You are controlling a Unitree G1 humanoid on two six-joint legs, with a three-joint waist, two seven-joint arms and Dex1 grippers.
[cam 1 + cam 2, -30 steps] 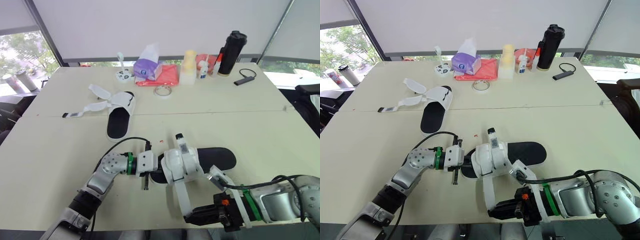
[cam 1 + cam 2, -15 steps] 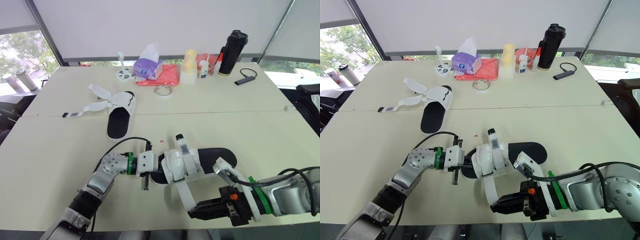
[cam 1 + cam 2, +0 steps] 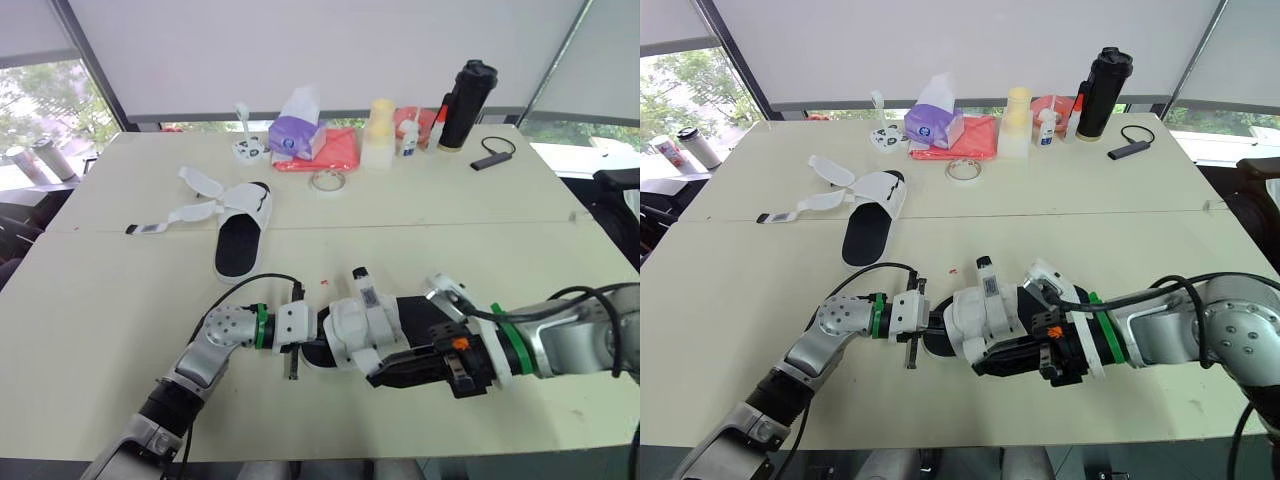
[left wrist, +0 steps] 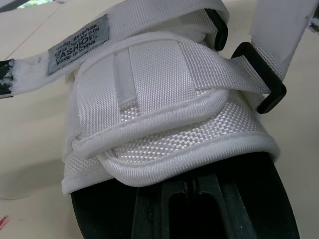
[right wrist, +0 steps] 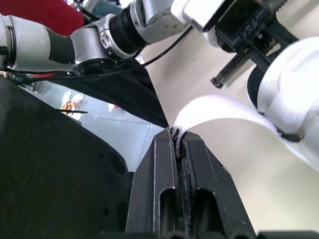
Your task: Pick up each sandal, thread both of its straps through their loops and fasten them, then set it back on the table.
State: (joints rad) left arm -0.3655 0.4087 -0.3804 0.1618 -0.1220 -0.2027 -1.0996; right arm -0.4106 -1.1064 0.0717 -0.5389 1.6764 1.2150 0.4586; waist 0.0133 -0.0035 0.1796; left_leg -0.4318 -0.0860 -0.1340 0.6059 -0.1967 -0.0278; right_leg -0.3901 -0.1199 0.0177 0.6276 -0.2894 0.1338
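Note:
The near sandal (image 3: 362, 318), black-soled with white straps, lies at the front middle of the table. My left gripper (image 3: 306, 336) is shut on the toe end of its sole (image 4: 109, 209), with the fastened front strap (image 4: 164, 99) just beyond it. My right gripper (image 3: 380, 371) is held up above the sandal's near side, shut on the end of a loose white strap (image 5: 219, 107), which curves back to the sandal. The second sandal (image 3: 240, 236) lies at the back left, its straps (image 3: 196, 206) spread open on the table.
Along the far edge stand a purple tissue pack (image 3: 293, 135), a red cloth (image 3: 327, 155), a tape ring (image 3: 325, 182), a yellow bottle (image 3: 377, 130) and a black flask (image 3: 463, 105). A black dongle (image 3: 490, 156) lies at the back right.
My right gripper has carried the strap end from the table's front edge up and in toward the sandal. The left gripper and the far sandal have stayed put.

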